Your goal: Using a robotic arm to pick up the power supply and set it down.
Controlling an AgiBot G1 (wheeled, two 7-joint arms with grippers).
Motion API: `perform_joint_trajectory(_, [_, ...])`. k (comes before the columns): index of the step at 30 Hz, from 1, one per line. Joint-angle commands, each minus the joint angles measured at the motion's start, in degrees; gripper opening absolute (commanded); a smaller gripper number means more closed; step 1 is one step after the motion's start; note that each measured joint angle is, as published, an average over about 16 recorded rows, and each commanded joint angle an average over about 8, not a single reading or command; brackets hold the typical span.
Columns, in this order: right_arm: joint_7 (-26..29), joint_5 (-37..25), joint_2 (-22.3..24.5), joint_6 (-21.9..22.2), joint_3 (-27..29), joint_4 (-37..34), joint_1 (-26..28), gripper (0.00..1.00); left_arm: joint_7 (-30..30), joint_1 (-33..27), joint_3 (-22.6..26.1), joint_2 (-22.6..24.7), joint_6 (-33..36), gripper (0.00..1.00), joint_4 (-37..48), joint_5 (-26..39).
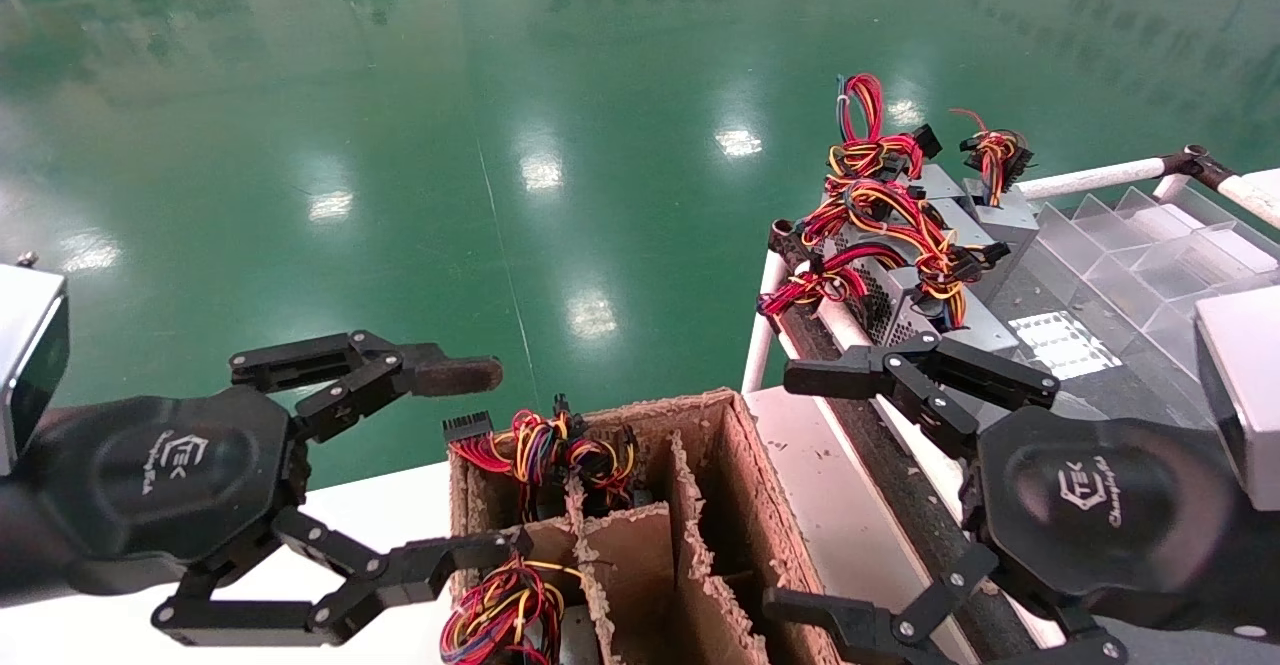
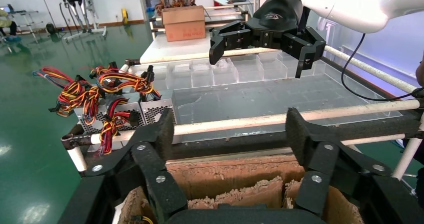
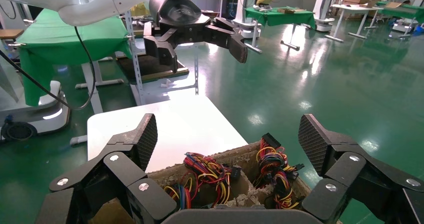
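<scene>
Above the divided cardboard box [image 1: 700,505], the left gripper [image 1: 440,465] and the right gripper [image 1: 810,490] both hang with jaws spread wide, holding nothing. The grey power supply [image 1: 930,295] lies among others alike at the far end of the railed rack [image 1: 1090,180], beside the box, its red and yellow wires [image 1: 880,205] heaped on top.
</scene>
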Motion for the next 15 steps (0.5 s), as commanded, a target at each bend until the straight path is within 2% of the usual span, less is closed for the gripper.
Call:
perform_joint_trajectory(1, [0.0,0.0,0.0,0.0,0.0,0.0,0.0,1.0,0.0,0.0,0.0,0.0,0.0,0.0,0.0,0.0])
perform_joint_trajectory(15, [0.0,0.0,0.0,0.0,0.0,0.0,0.0,1.0,0.0,0.0,0.0,0.0,0.0,0.0,0.0,0.0])
